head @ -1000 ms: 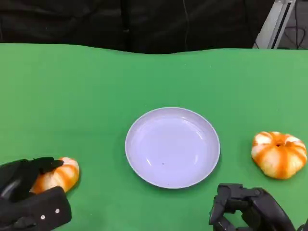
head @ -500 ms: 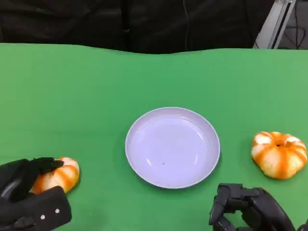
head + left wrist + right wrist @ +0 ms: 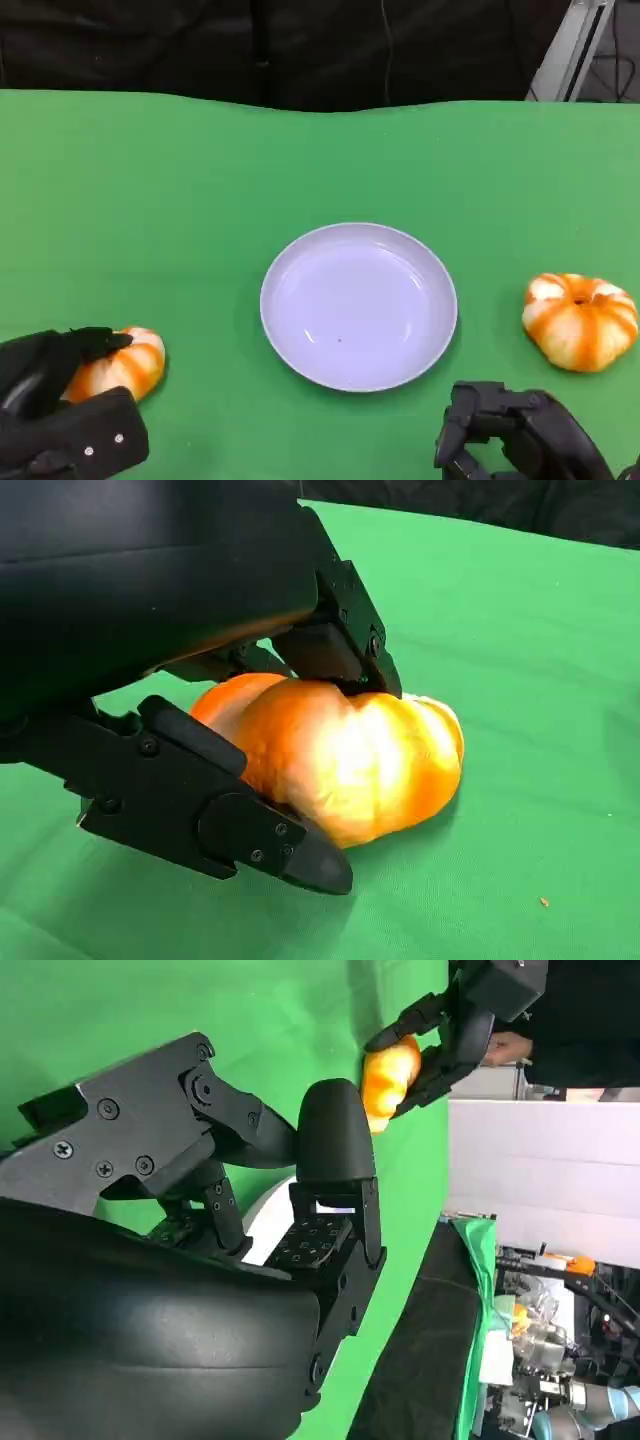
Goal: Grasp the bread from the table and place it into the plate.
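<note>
An orange-and-white pumpkin-shaped bread (image 3: 127, 362) lies on the green table at the lower left. My left hand (image 3: 60, 405) is open around it, one finger over its top and the thumb low at its side. The left wrist view shows the bread (image 3: 360, 760) resting on the cloth, between those black fingers (image 3: 240, 825). The pale lilac plate (image 3: 300, 262) sits at the table's middle with nothing in it. My right hand (image 3: 515, 435) hovers near the front edge, right of the plate, fingers closed, holding nothing. The right wrist view shows the right hand (image 3: 210, 1210) and the bread (image 3: 390, 1072) beyond it between the left hand's fingers.
A second pumpkin-shaped bread (image 3: 581, 320) lies on the table right of the plate, just beyond my right hand. The green cloth (image 3: 200, 170) runs back to a dark backdrop. A metal frame leg (image 3: 570, 45) stands at the far right corner.
</note>
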